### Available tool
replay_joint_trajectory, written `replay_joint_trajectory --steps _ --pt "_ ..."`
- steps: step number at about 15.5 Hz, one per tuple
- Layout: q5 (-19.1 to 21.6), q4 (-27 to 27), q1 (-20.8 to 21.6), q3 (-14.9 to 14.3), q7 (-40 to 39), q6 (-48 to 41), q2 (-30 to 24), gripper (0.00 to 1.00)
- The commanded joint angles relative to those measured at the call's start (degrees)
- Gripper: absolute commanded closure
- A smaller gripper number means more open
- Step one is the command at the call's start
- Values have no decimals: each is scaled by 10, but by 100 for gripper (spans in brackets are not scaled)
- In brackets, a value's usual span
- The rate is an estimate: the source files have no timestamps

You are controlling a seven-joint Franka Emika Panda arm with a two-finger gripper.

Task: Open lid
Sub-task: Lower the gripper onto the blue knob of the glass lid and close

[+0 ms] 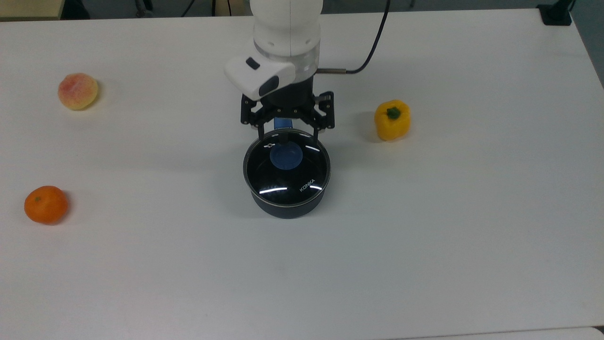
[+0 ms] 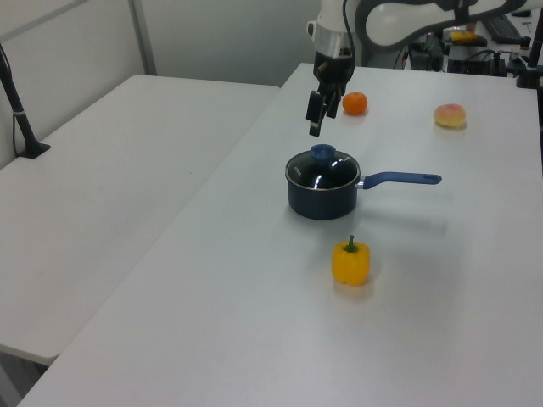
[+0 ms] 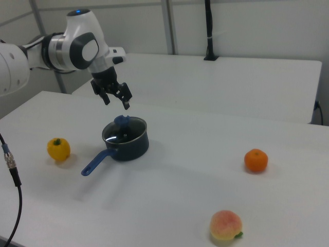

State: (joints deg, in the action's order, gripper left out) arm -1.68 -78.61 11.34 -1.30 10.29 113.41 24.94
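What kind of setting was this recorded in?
Likely a robotics lab or office: plain white tables, a desk with a keyboard behind, and play food around a saucepan.

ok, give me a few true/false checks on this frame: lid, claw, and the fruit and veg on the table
1. The lid sits on the saucepan. True.
2. The claw is shut on the lid's blue knob. False: it is open and hangs above the pan, apart from the knob, as the right view shows.
3. In the top view, the yellow pepper lies to the right of the saucepan. True.
4. The orange is inside the saucepan. False: it lies on the table, far to the top view's left.
5. The peach touches the orange. False: they lie well apart.
6. The saucepan's handle is blue. True.
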Motion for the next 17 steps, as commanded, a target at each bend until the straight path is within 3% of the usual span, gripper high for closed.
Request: replay_joint_trajectory --steps 1,11,12,17 --pt "-24 -11 7 -5 11 26 12 0" --pt "-64 -50 14 -2 10 46 26 0" --pt "-68 -51 15 -2 10 46 25 5" --pt "-75 -57 15 -1 9 46 24 75"
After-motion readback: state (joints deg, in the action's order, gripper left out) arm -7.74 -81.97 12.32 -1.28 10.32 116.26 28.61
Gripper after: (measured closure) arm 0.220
